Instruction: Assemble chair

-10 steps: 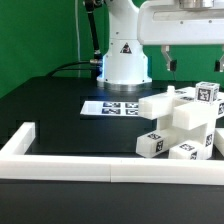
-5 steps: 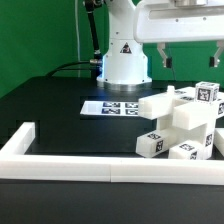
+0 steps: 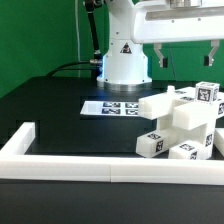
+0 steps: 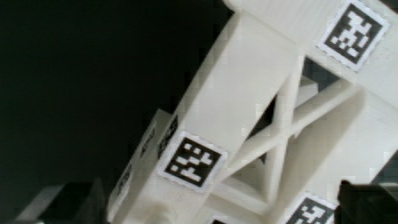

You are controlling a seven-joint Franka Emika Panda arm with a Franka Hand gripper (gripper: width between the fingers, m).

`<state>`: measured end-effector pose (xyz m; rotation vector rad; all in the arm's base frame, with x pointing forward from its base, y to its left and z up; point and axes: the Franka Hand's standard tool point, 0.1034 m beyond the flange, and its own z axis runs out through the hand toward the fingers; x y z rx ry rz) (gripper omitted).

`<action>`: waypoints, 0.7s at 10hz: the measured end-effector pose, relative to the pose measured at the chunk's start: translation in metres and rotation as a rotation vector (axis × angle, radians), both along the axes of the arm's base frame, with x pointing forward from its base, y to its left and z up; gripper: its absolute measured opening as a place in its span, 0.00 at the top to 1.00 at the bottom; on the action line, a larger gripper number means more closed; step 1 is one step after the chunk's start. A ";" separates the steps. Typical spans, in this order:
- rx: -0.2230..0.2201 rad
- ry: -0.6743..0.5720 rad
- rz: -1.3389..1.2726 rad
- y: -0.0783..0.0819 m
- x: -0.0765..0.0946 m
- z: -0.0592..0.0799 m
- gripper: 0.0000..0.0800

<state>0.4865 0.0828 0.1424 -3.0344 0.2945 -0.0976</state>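
A: What is seen at the exterior view's left?

B: A black table (image 3: 50,110) is shown, bounded along its near edge by a long low white border rail (image 3: 60,162). A short arm of that rail is turned back at the exterior view's left. A green backdrop (image 3: 35,40) is seen behind the table.

A: What is found toward the middle?

B: The white base of the robot arm (image 3: 124,58) is mounted at the far side of the table, and a black cable (image 3: 72,67) is routed from it toward the backdrop. The marker board (image 3: 112,106) is laid flat on the table just in front of the base.

A: Where is the chair located?

B: The chair (image 3: 185,125) is positioned at the exterior view's right, inside the rail and near the marker board. It is presented as a cluster of chunky white blocks bearing small black-and-white square tags, joined into one blocky structure. Whether it is touching the rail cannot be told.

A: How is the gripper set?

B: The gripper (image 3: 190,62) is held high above the chair, well apart from it. Its jaws are spread fully apart and nothing is clamped between them.

A: What is recorded in the wrist view?

B: The chair (image 4: 267,110) is seen from above against the dark table, with white struts crossing between its panels. Several tags are visible on it; the lowest is cut off by the frame edge.
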 end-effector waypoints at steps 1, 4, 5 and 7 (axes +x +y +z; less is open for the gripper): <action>-0.003 -0.026 0.042 -0.003 -0.001 -0.002 0.19; -0.021 -0.061 0.099 -0.009 -0.039 -0.018 0.19; -0.028 -0.057 0.126 -0.013 -0.048 -0.024 0.19; -0.031 -0.049 0.133 -0.017 -0.054 -0.032 0.19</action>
